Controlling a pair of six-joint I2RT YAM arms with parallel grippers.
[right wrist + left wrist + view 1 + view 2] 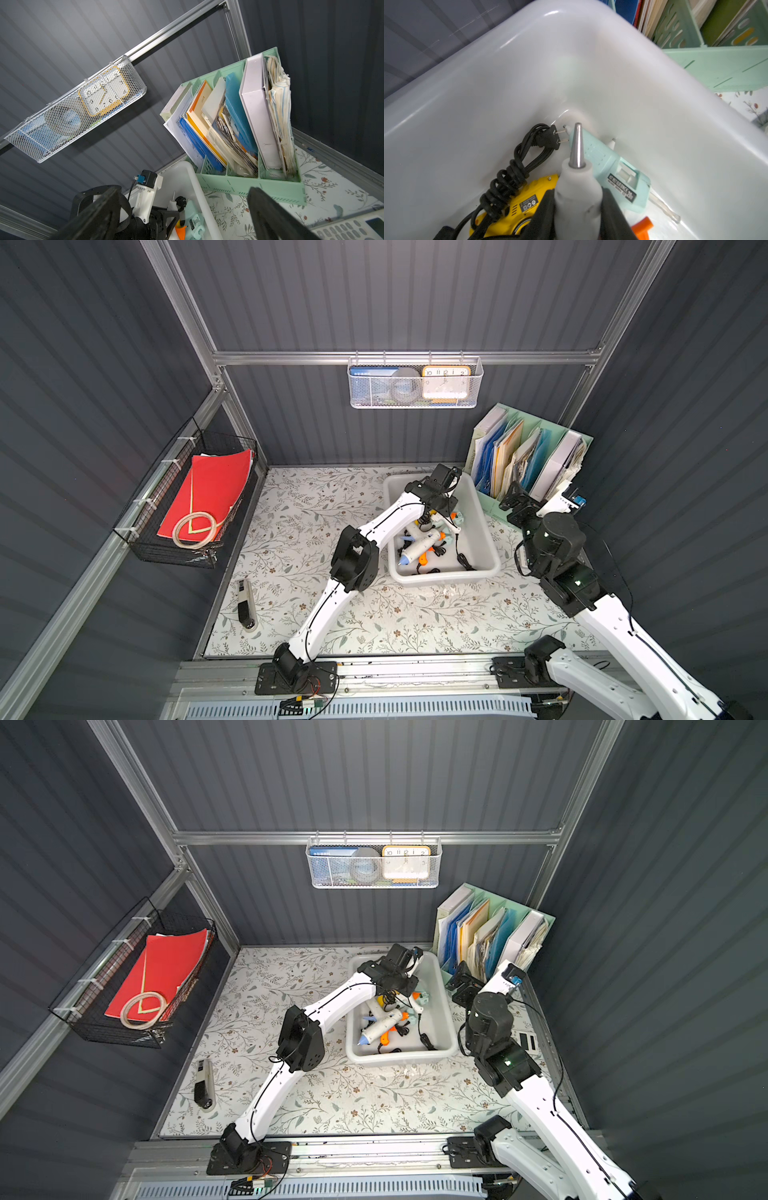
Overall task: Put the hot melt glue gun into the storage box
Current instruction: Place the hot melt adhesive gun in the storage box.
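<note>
Our left fingers (578,209) clamp a white glue gun (577,180), nozzle low over the storage box (508,87)'s corner. Right fingers (180,216) wide, holding nothing. Risk: release drops it onto mint gun (610,172) & cord (517,170); may tip or snag.

Pale grey storage box (490,556), floral tablecloth (291,531), red folder (208,493).

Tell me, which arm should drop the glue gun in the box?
The left. Its end effector already grips the glue gun over the box. The right end effector stands open and empty beside the box.
</note>
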